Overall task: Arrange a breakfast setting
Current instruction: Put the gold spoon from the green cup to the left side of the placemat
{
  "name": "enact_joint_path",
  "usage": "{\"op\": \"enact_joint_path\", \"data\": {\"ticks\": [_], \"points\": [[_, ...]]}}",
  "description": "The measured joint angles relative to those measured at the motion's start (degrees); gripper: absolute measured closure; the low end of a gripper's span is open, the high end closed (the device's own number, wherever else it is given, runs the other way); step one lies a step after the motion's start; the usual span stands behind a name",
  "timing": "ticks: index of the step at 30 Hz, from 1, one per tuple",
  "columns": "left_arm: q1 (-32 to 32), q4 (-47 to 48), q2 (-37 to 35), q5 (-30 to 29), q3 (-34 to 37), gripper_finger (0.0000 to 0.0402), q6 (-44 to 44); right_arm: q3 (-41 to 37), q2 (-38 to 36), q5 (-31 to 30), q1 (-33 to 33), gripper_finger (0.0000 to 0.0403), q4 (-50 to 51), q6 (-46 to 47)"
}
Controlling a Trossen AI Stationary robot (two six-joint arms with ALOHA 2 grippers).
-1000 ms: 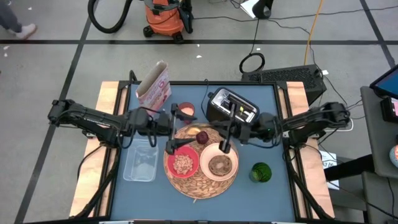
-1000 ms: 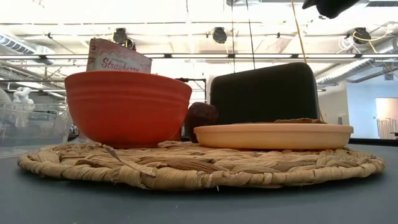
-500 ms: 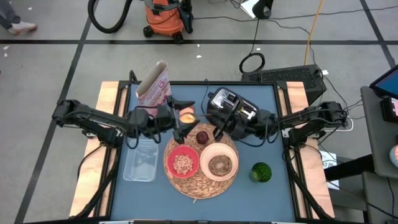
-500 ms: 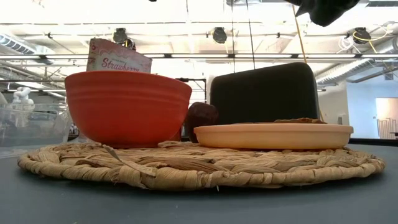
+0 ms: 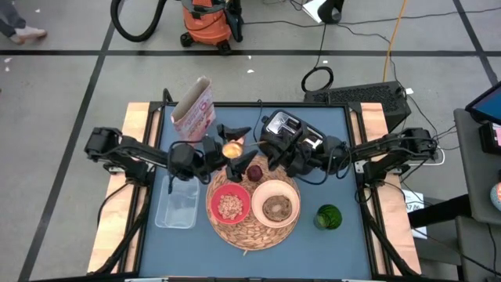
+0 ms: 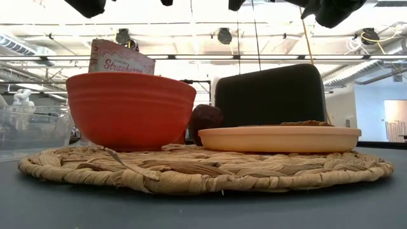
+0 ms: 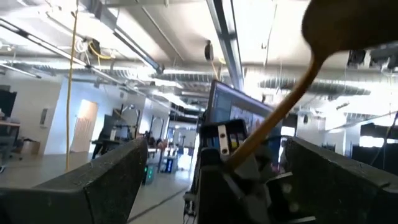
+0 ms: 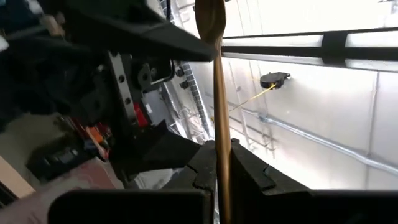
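Gold spoon (image 8: 219,124), bowl end cropped

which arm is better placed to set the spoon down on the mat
Right. The right gripper is shut on the gold spoon, raised above the mat's far edge. The left gripper is open and empty, facing it.

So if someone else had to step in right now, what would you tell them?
Right tool: shut on the spoon, held up over the back of the table.
Left tool: open, facing it, empty.
Mat carries the bowl, the fruit and the plate with the toast.
Done: all of that.
Left: lay the spoon at the setting.
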State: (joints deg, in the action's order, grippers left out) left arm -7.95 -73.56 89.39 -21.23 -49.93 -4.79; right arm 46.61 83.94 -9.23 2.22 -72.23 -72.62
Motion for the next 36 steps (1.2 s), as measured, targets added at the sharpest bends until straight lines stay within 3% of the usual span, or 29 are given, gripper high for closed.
{"op": "enact_joint_path", "data": {"ticks": [8,18,36], "points": [[0.0,-3.1,1.4,0.0,-1.3,0.0016,0.1,0.0,0.0,-4.5,-0.3,0.0385,0.3,-6.1],[-0.1,-1.2,1.4,-0.1,-3.5,0.0025,-2.8,0.0,0.0,-4.7,-1.4,0.0385,0.5,-6.1],[0.1,-0.4,1.4,-1.9,-3.5,0.0218,-3.0,0.0,0.0,-4.6,-1.4,0.0385,0.5,-3.1]]}}
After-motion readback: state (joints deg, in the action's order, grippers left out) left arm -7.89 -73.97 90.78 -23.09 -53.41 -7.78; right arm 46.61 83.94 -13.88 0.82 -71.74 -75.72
